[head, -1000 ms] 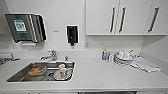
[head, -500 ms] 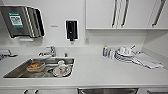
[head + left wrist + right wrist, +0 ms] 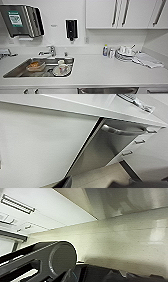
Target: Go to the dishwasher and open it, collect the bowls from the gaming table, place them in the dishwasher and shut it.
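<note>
— Where does the sink (image 3: 15, 71) sit?
— Set in the desk (image 3: 105, 71) at the left, dishes (image 3: 61, 70) inside, the tap (image 3: 51, 50) behind it.
— And right?
— Stacked plates (image 3: 125, 53) by the wall, a bottle (image 3: 105, 50) left of them.
— Below?
— The dishwasher (image 3: 107, 90), under the desk's front edge.

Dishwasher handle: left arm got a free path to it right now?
Probably yes. In the left wrist view the dishwasher is shut, its bar handle just under the countertop, with nothing in front of it.
</note>
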{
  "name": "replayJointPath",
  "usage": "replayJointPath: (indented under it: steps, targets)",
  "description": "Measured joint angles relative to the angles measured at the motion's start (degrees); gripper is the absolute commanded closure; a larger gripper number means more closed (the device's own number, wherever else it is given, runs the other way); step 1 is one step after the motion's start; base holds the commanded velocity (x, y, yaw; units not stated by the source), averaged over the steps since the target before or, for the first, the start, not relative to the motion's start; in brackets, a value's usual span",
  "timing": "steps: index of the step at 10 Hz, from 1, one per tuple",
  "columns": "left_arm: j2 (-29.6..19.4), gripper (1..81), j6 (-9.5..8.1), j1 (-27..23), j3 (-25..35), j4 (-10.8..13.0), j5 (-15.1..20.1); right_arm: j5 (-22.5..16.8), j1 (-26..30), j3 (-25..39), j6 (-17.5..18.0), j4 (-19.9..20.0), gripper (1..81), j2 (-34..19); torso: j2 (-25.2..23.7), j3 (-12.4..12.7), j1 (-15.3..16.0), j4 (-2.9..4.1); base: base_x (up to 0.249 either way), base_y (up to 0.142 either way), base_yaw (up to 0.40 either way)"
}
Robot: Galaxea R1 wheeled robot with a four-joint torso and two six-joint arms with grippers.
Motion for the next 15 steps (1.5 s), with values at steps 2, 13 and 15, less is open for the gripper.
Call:
replayJointPath:
  steps: [2, 13, 15]
  targets:
    - [0.4, 1.0, -0.11, -1.3, -0.1, 0.7, -0.2, 0.0, 0.2, 0.1, 0.4, 0.0, 1.0, 0.0, 0.0, 0.0, 0.0, 0.00, 0.000, 0.000, 0.000]
    - [2.6, 1.0, -2.21, -3.8, -1.1, 2.0, 1.1, -6.0, 10.7, 2.8, 18.0, 2.5, 1.0, 0.3, 0.0, 0.0, 0.1, 0.00, 0.000, 0.000, 0.000]
    - [3.8, 1.0, -2.60, -4.4, -1.0, 2.1, 0.9, -8.4, 15.4, 5.3, 24.7, 2.6, 1.0, -0.7, 0.0, 0.0, 0.1, 0.00, 0.000, 0.000, 0.000]
